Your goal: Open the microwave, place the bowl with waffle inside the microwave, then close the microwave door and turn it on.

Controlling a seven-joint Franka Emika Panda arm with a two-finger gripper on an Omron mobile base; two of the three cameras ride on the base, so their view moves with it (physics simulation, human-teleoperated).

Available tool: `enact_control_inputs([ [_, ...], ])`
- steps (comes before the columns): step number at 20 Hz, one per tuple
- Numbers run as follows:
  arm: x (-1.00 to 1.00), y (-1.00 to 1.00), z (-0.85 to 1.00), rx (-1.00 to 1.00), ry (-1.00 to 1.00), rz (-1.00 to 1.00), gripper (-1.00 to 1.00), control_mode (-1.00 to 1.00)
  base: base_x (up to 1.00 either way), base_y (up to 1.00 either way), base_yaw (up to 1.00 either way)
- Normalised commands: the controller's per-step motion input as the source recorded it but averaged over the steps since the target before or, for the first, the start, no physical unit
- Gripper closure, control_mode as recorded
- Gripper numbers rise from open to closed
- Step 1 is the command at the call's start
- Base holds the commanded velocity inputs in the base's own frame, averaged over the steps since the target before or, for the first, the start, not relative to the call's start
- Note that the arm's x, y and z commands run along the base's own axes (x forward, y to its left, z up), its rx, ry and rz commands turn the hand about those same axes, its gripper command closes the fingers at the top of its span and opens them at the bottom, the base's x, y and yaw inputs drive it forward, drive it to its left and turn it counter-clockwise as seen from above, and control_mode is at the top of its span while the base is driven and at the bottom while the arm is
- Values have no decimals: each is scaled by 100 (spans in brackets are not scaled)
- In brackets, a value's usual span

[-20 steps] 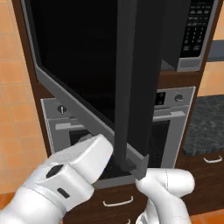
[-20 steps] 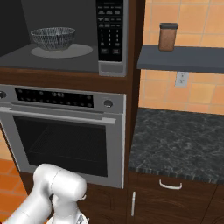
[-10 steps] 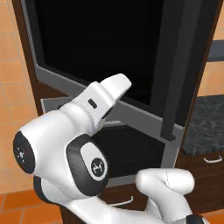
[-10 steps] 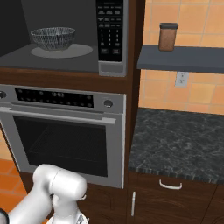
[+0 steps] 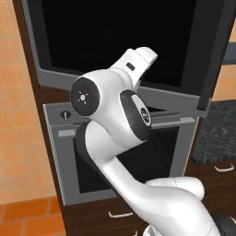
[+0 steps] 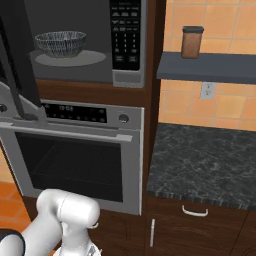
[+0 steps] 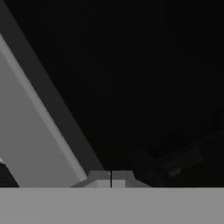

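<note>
The microwave (image 6: 128,77) stands open above the oven, its keypad (image 6: 125,33) on the right. The grey bowl (image 6: 60,43) sits inside on the turntable; its wall hides the waffle. The microwave door (image 5: 115,41), black glass with a grey lower border, is part-way swung and fills the space behind my arm; its dark handle edge (image 6: 19,60) shows at the left of the right base view. In the hand view my gripper (image 7: 111,178) is shut with nothing in it, its tips close against the door's black glass beside the grey border (image 7: 30,131).
A silver oven (image 6: 75,155) with a display strip sits under the microwave. To the right are a dark stone counter (image 6: 205,165) over drawers and a shelf carrying a brown jar (image 6: 192,42). My raised arm (image 5: 110,115) blocks much of the oven front.
The microwave door has swung from edge-on toward the cabinet, and its edge now shows in the right base view. My arm has risen and swept across in front of the door.
</note>
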Motion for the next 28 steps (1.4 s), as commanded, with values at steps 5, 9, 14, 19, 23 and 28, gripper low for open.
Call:
enact_control_inputs([
  [5, 83, -58, 4, 3, 0, 1, 100, -100, 0, 0, 0],
  [9, 100, -54, 24, 9, 0, 10, 100, -100, 0, 0, 0],
  [14, 100, -43, 33, 15, -8, 24, 100, -100, 0, 0, 0],
  [19, 97, -51, 2, 14, -5, 24, 100, -100, 0, 0, 0],
  [23, 99, -46, -4, 14, -1, 18, 100, -100, 0, 0, 0],
  [28, 52, -55, -8, 4, 0, 17, 100, -100, 0, 0, 0],
])
